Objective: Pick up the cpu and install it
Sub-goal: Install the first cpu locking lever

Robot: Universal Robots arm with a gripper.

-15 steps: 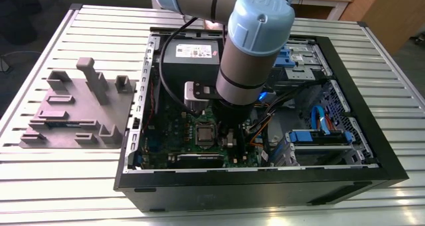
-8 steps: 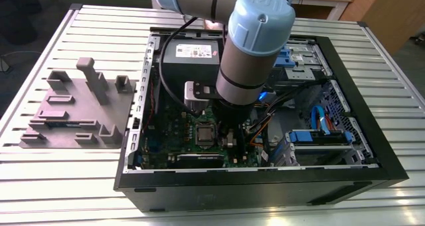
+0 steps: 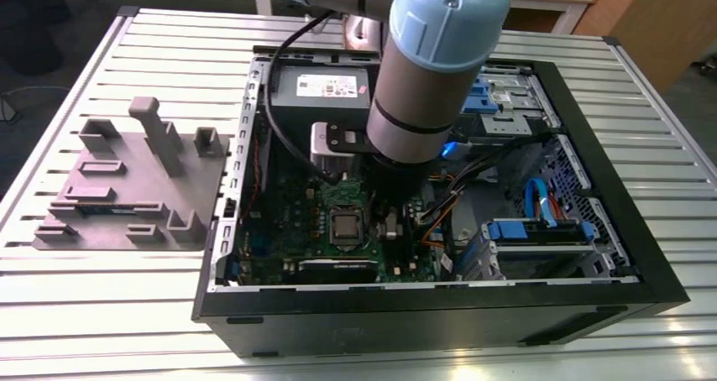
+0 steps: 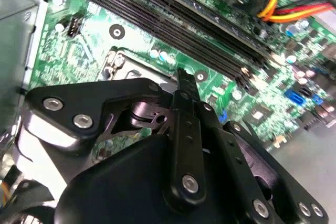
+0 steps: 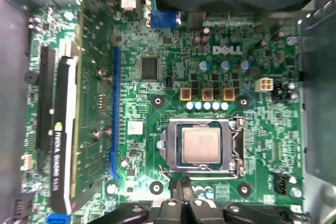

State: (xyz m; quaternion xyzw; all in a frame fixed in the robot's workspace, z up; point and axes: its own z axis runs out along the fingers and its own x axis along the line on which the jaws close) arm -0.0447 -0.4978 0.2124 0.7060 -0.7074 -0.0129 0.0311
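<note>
The cpu, a flat square chip with a silvery-grey top, lies inside the metal socket frame on the green motherboard. In the exterior view the cpu sits mid-board, just to the exterior view's left of the arm's wrist. My gripper hovers beside the socket's edge with its two dark fingertips together and nothing between them. In the second wrist view the gripper points down at the board next to the socket's metal edge, and its body hides the cpu.
The open black computer case lies on a slatted metal table. A grey box with a white label sits at the case's far end. Memory slots, coloured cables, a graphics card and a grey fixture plate are nearby.
</note>
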